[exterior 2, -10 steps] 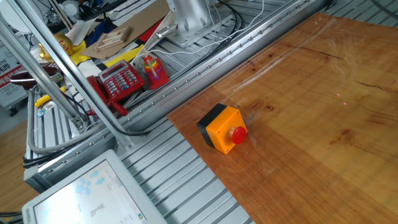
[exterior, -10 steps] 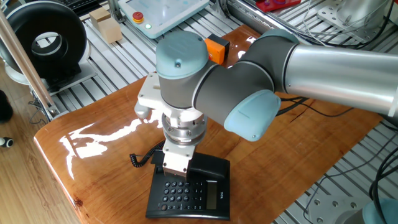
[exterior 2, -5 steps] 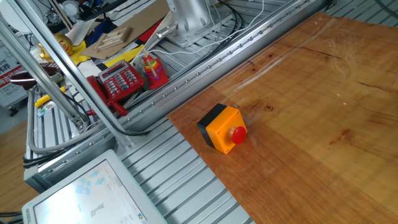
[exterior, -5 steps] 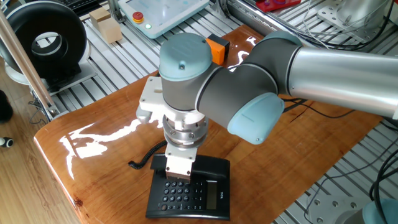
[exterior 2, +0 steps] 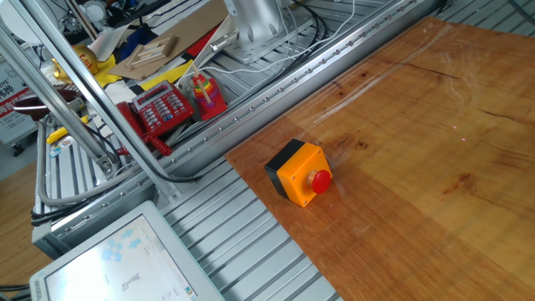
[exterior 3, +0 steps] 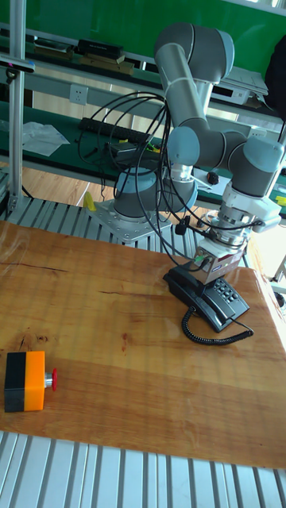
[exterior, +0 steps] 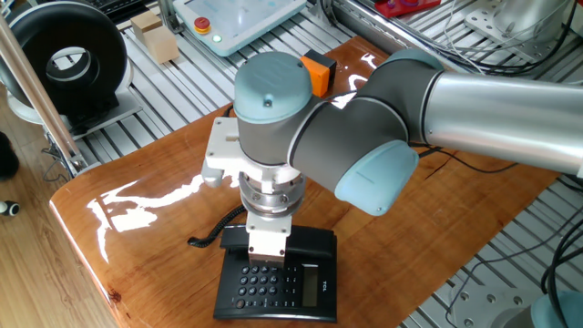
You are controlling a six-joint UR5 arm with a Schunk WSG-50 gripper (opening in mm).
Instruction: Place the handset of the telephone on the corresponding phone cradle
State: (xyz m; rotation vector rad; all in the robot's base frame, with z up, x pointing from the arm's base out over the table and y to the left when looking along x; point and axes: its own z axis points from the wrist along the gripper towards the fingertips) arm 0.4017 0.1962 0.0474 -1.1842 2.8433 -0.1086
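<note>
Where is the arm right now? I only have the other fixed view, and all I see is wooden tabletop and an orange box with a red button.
Observer: Out of your frame. In the tall fixed view the tool hangs directly over the telephone, at the far end of the table from your orange box.
Operator: Is the handset on the cradle?
Observer: The handset lies along the back strip of the base, right under the tool. I cannot tell whether it is fully seated.
Operator: And the cord?
Observer: The coiled cord loops on the tabletop beside the telephone.
</note>
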